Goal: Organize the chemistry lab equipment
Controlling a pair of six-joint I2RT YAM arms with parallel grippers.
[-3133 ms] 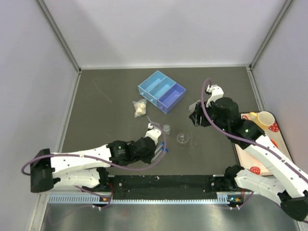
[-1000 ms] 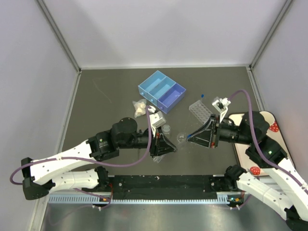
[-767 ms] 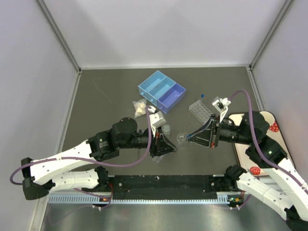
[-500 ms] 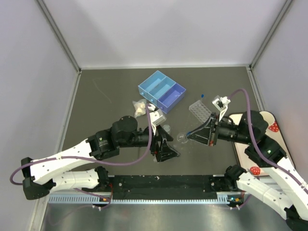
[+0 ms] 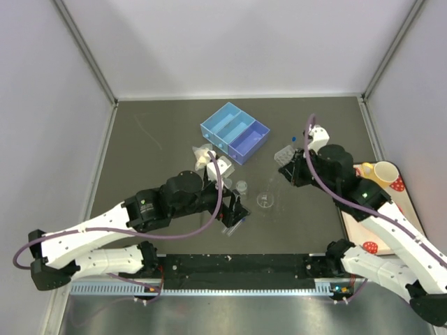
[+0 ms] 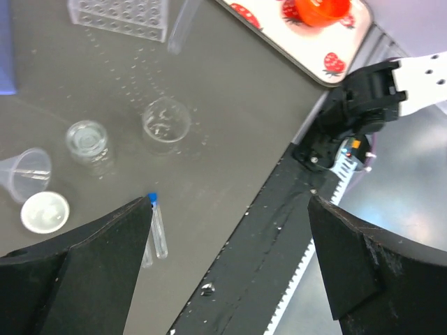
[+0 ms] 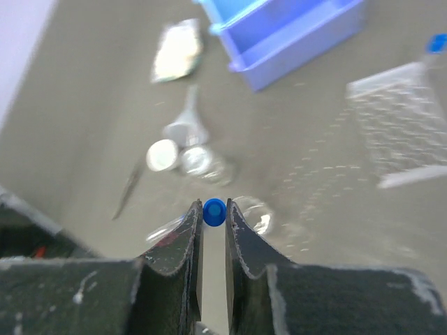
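My right gripper (image 7: 213, 209) is shut on a blue-capped test tube (image 7: 214, 211), seen end-on between the jaws. In the top view the right gripper (image 5: 288, 172) hovers just in front of the clear holed rack (image 5: 283, 154). My left gripper (image 5: 236, 209) stands wide open with nothing in it, above two test tubes (image 6: 158, 229) that lie side by side on the table. The left gripper (image 6: 230, 202) also sees a round dish (image 6: 166, 120), a tiny beaker (image 6: 87, 139), a funnel (image 6: 24, 171) and the rack (image 6: 119, 12).
A blue divided box (image 5: 235, 132) stands at the back, with a small bag (image 5: 202, 156) next to it. The strawberry tray (image 5: 393, 187) with a yellow mug (image 5: 383, 172) lies at the right edge. The black base rail (image 5: 237, 264) runs along the near side.
My left gripper has opened wide and drawn back a little. My right arm is back by the rack, now shut on its tube.
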